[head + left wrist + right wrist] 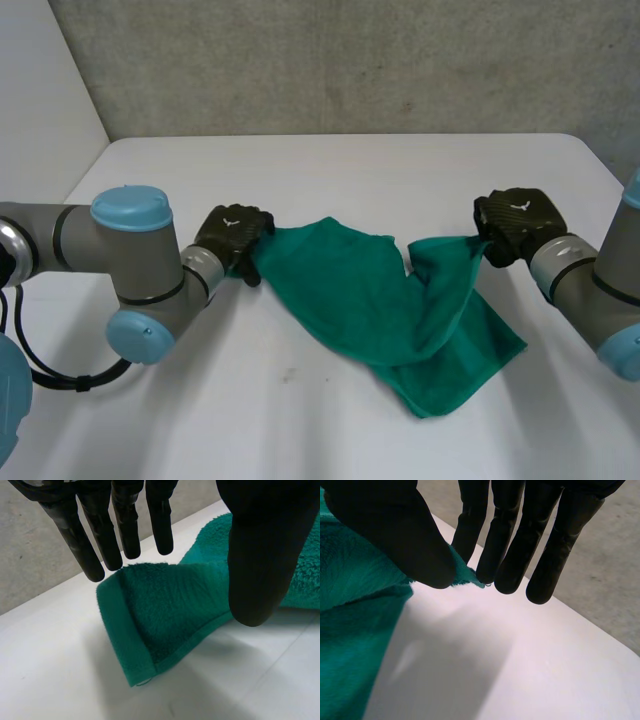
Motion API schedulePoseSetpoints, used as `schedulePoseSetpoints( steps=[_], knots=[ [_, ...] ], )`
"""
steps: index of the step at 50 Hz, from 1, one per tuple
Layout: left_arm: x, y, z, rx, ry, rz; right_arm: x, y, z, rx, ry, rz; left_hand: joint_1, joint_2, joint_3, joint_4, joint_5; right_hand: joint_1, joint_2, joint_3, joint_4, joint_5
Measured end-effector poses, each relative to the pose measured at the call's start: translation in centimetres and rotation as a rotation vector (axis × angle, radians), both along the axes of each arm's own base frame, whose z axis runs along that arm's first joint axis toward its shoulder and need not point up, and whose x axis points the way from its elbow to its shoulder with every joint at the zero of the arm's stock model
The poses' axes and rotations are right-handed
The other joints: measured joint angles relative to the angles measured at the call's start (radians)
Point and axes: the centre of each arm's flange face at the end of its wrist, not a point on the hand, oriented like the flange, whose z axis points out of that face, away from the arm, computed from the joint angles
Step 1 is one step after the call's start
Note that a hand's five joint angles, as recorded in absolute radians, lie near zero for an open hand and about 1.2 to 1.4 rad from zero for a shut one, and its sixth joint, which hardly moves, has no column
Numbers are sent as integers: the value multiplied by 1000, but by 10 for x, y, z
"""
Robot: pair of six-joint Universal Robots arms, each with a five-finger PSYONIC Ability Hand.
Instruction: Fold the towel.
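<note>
Nothing readable anywhere. The closest thing to branding is a small white mark (232, 222) on the back of the left hand (232, 240) and another white mark (520, 208) on the back of the right hand (515, 225), both too tiny to make out. There's also a pale bit (143, 682) poking out of the towel's hem corner in the left wrist view. Could be a label, can't tell.

Left hand: the fingers (125, 530) are pretty much straight and side by side, with the thumb (260, 555) opposite them. One end of the green towel (380, 300) sits between them, loose and not pinched, with its hemmed corner hanging below the fingertips.

Right hand: not the same deal. Straight fingers (512, 540) and the thumb (395, 530) are closed together on the very tip of another towel corner, nipping just a sliver of cloth.

The towel runs between the two hands, up only at the right hand's end, and sags onto the table in the middle. There it lies rumpled and folded over itself, the loose part reaching toward the robot.

The table is plain white. Behind it is a rough grey wall (350, 60), with a white panel (40, 80) off on the left-arm side. The grey arms with light-blue caps come in from either side.
</note>
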Motion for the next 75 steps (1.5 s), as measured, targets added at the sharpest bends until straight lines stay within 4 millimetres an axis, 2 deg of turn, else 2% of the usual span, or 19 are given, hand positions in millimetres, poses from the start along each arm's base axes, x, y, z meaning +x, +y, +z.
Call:
schedulePoseSetpoints(
  steps=[14, 15, 18, 19, 20, 25, 29, 32, 35, 37, 40, 45, 47, 51, 52, 57, 62, 65, 75],
  knots=[
    [-9, -14, -13, -7, 9, -23, -7, -5, 1, 4, 13, -26, 200, 188, 186, 183, 177, 0, 0, 0, 0, 0],
    [-10, -18, -14, -14, 11, -22, -7, -5, 1, 9, 15, -26, 443, 406, 401, 400, 391, 0, 0, 0, 3, 0],
    [-11, -21, -12, -25, 15, -18, -7, -6, 3, 11, 16, -26, 443, 406, 401, 400, 391, 0, 0, 0, 5, 0],
    [-11, -23, -6, -39, 20, -13, -8, -6, 5, 10, 17, -26, 666, 704, 690, 699, 654, 0, 0, 0, 5, 0],
    [-11, -23, -6, -39, 20, -13, -8, -6, 5, 10, 17, -26, 666, 704, 690, 699, 654, 0, 0, 0, 5, 0],
    [-5, -15, 44, -118, 48, 17, -9, -4, 33, -17, 47, -20, 666, 714, 700, 710, 654, 0, 0, 0, 5, 0],
    [8, 8, 98, -193, 71, 31, -11, 6, 67, -37, 137, 3, 666, 716, 706, 710, 654, 0, 0, 0, 5, 0],
    [19, 30, 128, -224, 66, 31, -14, 21, 89, -39, 234, 33, 666, 718, 709, 710, 654, 0, 0, 0, 5, 0],
    [31, 52, 147, -221, 30, 28, -17, 43, 106, -19, 366, 82, 666, 720, 710, 710, 654, 0, 0, 0, 5, 0],
    [35, 60, 151, -211, 9, 26, -18, 47, 108, -13, 390, 92, 666, 721, 711, 710, 654, 0, 0, 0, 5, 0],
    [46, 77, 145, -139, -79, 18, -22, 67, 106, 49, 523, 149, 666, 721, 711, 710, 654, 0, 0, 0, 5, 0],
    [54, 86, 132, -64, -160, 9, -24, 75, 96, 103, 584, 179, 666, 721, 711, 710, 654, 0, 0, 0, 5, 0],
    [63, 88, 109, 18, -239, 6, -23, 76, 75, 180, 620, 213, 666, 722, 711, 710, 654, 0, 0, 0, 5, 0],
    [68, 79, 79, 85, -294, 13, -18, 63, 42, 259, 614, 230, 666, 722, 711, 710, 654, 0, 0, 0, 5, 0],
    [68, 79, 79, 85, -294, 13, -18, 63, 42, 259, 614, 230, 666, 722, 711, 710, 654, 0, 0, 0, 5, 0],
    [69, 60, 57, 103, -296, 35, -11, 35, 10, 285, 509, 168, 666, 722, 711, 712, 654, -6, -15, -15, -10, -5],
    [68, 50, 51, 95, -285, 48, -10, 27, 2, 288, 430, 129, 666, 722, 711, 714, 654, -209, -267, -269, -275, -230],
    [67, 45, 50, 81, -275, 55, -9, 27, -3, 304, 370, 120, 666, 722, 711, 714, 654, -422, -531, -542, -548, -507],
    [75, 35, 52, 69, -264, 88, -12, 40, -11, 336, 341, 149, 666, 722, 711, 714, 654, -470, -574, -591, -595, -563]
  ],
)
